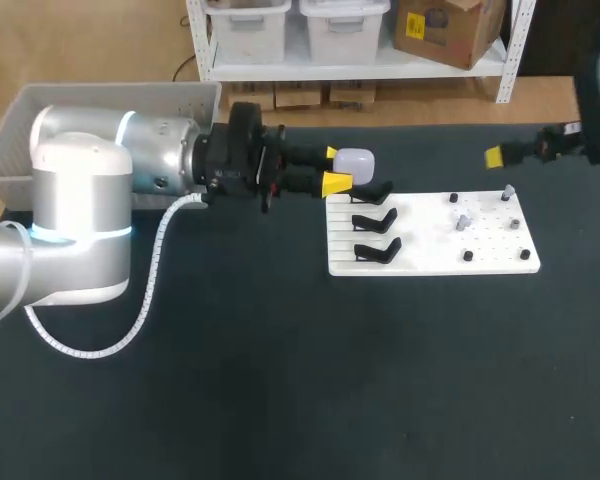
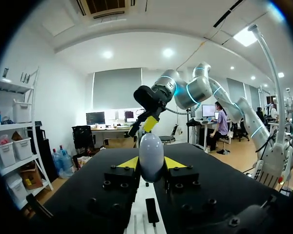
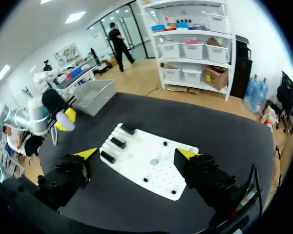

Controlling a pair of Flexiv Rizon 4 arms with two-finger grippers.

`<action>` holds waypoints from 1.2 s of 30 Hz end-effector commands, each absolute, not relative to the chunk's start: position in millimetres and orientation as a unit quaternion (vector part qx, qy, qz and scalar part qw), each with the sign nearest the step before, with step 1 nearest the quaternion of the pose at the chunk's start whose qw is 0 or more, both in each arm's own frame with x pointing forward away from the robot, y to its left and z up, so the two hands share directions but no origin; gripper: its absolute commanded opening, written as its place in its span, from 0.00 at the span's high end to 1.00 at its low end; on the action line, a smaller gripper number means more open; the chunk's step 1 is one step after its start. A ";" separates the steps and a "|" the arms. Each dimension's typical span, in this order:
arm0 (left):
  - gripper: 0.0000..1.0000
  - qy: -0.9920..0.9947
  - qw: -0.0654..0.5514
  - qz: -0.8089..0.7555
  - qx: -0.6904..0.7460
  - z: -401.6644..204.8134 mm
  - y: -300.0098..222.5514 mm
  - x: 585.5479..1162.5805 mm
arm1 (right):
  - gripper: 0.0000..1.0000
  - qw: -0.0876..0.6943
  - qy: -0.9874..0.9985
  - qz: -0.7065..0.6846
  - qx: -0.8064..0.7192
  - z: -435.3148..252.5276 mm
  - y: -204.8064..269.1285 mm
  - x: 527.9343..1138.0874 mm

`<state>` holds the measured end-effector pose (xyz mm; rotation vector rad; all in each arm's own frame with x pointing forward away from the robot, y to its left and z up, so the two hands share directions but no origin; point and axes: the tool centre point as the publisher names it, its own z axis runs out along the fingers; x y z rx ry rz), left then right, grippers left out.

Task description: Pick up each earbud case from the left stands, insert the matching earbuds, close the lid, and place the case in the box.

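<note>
Head view: the left gripper (image 1: 338, 168) is closed on the white earbud case (image 1: 356, 160), over the far left corner of the board (image 1: 430, 262) — what are probably the earbuds (image 1: 463, 221) lie to its right, nearer the empty, wide-open right gripper (image 3: 136, 155).

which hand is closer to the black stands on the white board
Left. The left hand, shut on the white oval earbud case, is right at the rearmost of the black stands. The right hand is open, off behind the flat white board's right end.
</note>
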<state>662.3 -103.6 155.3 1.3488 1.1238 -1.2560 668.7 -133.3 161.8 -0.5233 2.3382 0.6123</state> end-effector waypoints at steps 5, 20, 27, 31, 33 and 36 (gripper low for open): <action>1.00 0.458 0.472 -0.513 0.551 154.6 -103.5 662.8 | 0.00 0.301 0.893 0.248 -0.223 185.4 -89.2 623.1; 1.00 0.458 0.472 -0.513 0.551 154.6 -103.5 662.8 | 0.00 0.253 0.884 0.293 -0.262 183.6 -15.6 615.1; 1.00 0.458 0.472 -0.513 0.551 154.6 -103.5 662.8 | 0.00 0.234 0.883 0.302 -0.273 176.8 5.3 626.0; 1.00 0.458 0.472 -0.513 0.551 154.6 -103.5 662.8 | 0.00 0.227 0.885 0.304 -0.269 173.9 10.8 634.7; 1.00 0.458 0.472 -0.513 0.551 154.6 -103.5 662.8 | 0.00 0.225 0.885 0.305 -0.269 172.9 13.6 638.1; 1.00 0.458 0.472 -0.513 0.551 154.6 -103.5 662.8 | 0.00 0.224 0.886 0.306 -0.267 170.9 15.5 642.9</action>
